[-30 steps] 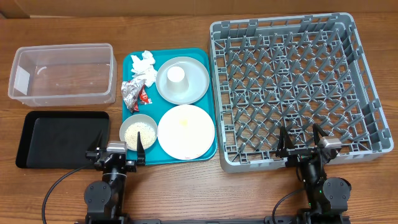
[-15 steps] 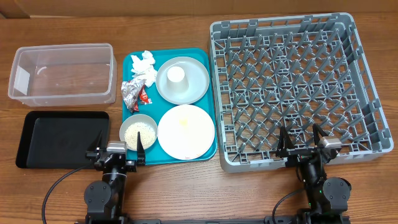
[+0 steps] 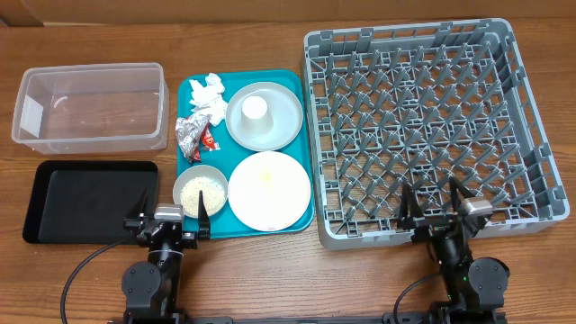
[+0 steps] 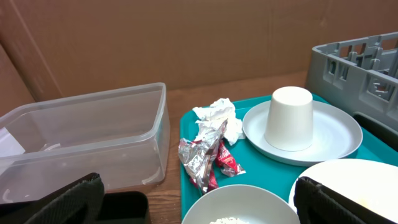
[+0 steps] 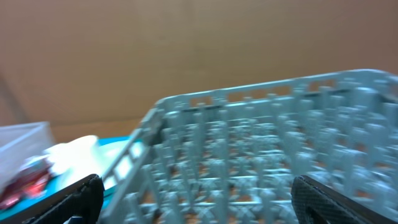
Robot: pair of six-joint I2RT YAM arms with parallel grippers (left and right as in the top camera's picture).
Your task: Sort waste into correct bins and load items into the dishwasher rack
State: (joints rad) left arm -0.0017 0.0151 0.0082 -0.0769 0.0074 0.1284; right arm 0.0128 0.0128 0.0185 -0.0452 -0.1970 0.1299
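The grey dishwasher rack [image 3: 407,32] fills the right side. On a teal tray [image 3: 219,155] lie crumpled tissue [image 3: 205,94], a foil wrapper [image 3: 190,133], a red packet [image 3: 210,139], a grey bowl [image 3: 200,191] holding rice, a white plate [image 3: 269,190] and a grey plate [image 3: 281,126] with an upturned white cup [image 3: 256,110]. The clear tub [image 3: 90,106] and the black tray [image 3: 88,200] are at left. My left gripper [image 3: 171,221] is open and empty before the bowl [image 4: 236,202]. My right gripper [image 3: 436,210] is open and empty at the rack's near edge [image 5: 261,143]. No yellow utensil shows clearly.
In the left wrist view the tub [image 4: 93,134], foil [image 4: 196,158], tissue [image 4: 217,117] and cup [image 4: 289,118] lie ahead. A brown cardboard wall stands behind the table. The right wrist view is blurred.
My right gripper is just starting to move at the rack's near edge, and its view is blurred by motion. The left arm and all objects are unmoved.
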